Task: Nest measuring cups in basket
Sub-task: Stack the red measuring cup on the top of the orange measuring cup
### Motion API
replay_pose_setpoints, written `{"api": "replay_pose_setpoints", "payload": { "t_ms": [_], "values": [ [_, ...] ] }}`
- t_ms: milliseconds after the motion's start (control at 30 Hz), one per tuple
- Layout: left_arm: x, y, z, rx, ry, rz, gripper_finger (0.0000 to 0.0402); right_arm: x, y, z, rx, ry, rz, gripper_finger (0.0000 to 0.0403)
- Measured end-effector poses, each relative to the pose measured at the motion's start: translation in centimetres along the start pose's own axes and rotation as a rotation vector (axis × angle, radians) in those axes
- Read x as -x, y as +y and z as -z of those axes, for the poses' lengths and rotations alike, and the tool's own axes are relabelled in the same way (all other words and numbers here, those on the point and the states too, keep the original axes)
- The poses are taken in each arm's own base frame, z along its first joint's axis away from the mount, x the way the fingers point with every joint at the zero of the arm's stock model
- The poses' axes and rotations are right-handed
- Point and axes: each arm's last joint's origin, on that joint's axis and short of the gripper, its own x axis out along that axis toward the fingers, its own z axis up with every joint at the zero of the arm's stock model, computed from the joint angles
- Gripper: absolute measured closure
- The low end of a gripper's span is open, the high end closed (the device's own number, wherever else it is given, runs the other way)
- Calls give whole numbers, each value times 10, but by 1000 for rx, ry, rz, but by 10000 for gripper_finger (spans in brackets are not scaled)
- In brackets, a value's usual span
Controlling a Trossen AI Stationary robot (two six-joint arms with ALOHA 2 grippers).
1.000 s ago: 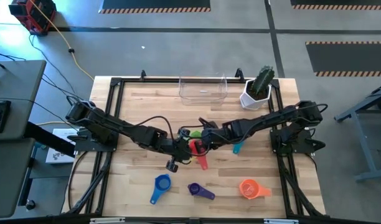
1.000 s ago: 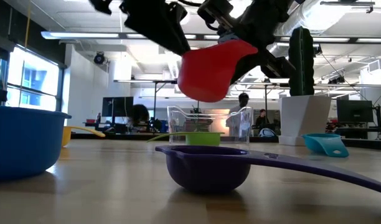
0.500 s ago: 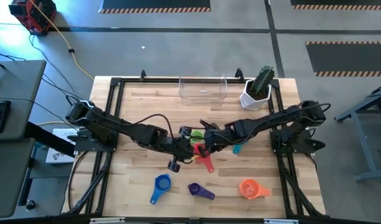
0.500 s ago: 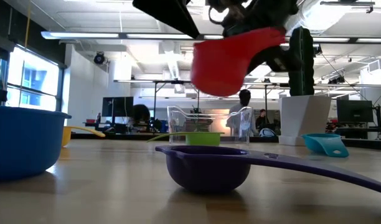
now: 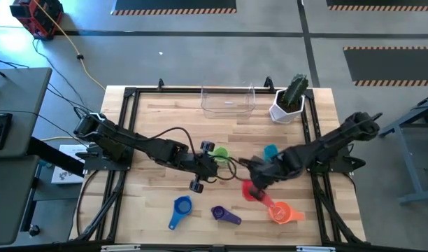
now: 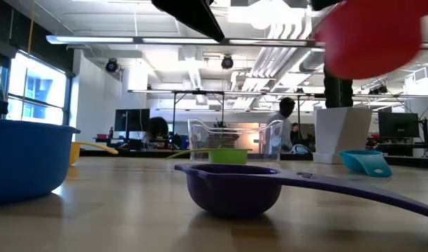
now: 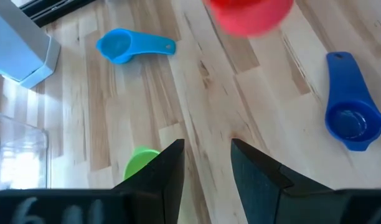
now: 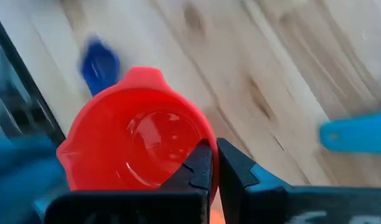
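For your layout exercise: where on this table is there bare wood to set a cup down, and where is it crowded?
Bare wood lies between the basket and the green cup, and along the left edge beside the blue cup. It is crowded front right: the right gripper holds the red cup beside the orange cup and purple cup.
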Motion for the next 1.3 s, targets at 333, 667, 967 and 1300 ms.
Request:
{"api": "replay_pose_setpoints", "payload": {
  "t_ms": [333, 667, 967, 1300],
  "values": [
    [-2, 11, 2, 26, 8, -25, 282, 13, 22, 60, 232, 70, -19, 403],
    [-6, 34, 0, 163, -44, -76, 282, 19, 25, 99, 242, 149, 34, 403],
    [-7, 40, 1, 187, -53, -87, 282, 20, 22, 104, 351, 174, 59, 402],
    [-7, 40, 1, 229, -51, -85, 282, 9, 26, 104, 503, 144, 89, 402]
  ]
}}
